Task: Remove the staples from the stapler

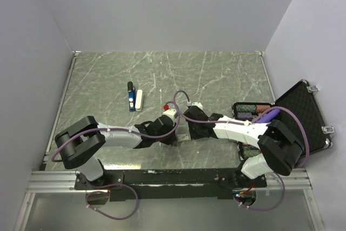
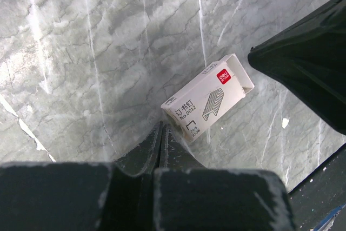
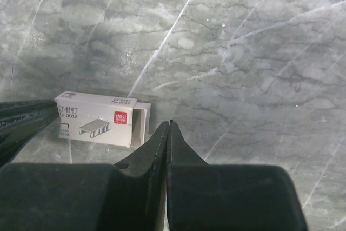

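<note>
There is one stapler [image 1: 131,98], a small oblong one with a blue and black body and a whitish bar along its side. It lies flat on the grey marble-patterned desk [image 1: 216,74], left of the middle. There is also one small white cardboard box of staples [image 2: 208,97], with a red logo and a drawing of staples on its face. Its inner tray shows a little at one end.

Two hands meet over this box, well apart from the stapler, which lies beyond them and on the left arm's side. The left hand [image 2: 161,129] has its two black fingers pressed together with nothing between them. Their tips are just beside one short end of the box; whether they touch it cannot be told. The right hand [image 3: 170,127] is likewise closed tight and holds nothing, its tips just beside the open end of the box.

One black hard case [image 1: 305,114] stands open at the desk's right edge.
</note>
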Tool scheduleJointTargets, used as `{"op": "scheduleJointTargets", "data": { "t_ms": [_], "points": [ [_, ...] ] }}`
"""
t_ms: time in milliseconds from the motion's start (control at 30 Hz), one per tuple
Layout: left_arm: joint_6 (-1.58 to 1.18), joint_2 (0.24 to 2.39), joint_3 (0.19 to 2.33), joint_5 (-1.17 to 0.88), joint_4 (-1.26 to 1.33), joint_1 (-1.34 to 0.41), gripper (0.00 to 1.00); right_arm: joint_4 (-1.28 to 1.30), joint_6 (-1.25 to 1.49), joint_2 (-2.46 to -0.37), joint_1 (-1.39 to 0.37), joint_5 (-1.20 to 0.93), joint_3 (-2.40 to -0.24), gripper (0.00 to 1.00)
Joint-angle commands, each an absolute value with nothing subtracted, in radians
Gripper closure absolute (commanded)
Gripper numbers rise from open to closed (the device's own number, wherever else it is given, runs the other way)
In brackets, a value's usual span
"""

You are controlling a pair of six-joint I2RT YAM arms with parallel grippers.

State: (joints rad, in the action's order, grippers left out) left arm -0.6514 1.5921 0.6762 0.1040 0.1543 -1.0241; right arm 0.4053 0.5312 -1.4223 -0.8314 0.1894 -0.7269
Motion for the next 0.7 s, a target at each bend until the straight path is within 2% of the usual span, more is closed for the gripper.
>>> {"op": "scheduleJointTargets", "data": {
  "t_ms": [0, 667],
  "points": [
    [-0.657, 1.595, 0.667, 0.13, 0.063, -1.032, 0.99, 0.365, 0.543, -1.442, -0.827, 0.175, -0.727, 1.0],
    [-0.658, 1.667, 0.716, 0.158, 0.017, -1.035, 0.99, 0.341, 0.545, -1.488, -0.85, 0.13, -0.776, 1.0]
  ]
}}
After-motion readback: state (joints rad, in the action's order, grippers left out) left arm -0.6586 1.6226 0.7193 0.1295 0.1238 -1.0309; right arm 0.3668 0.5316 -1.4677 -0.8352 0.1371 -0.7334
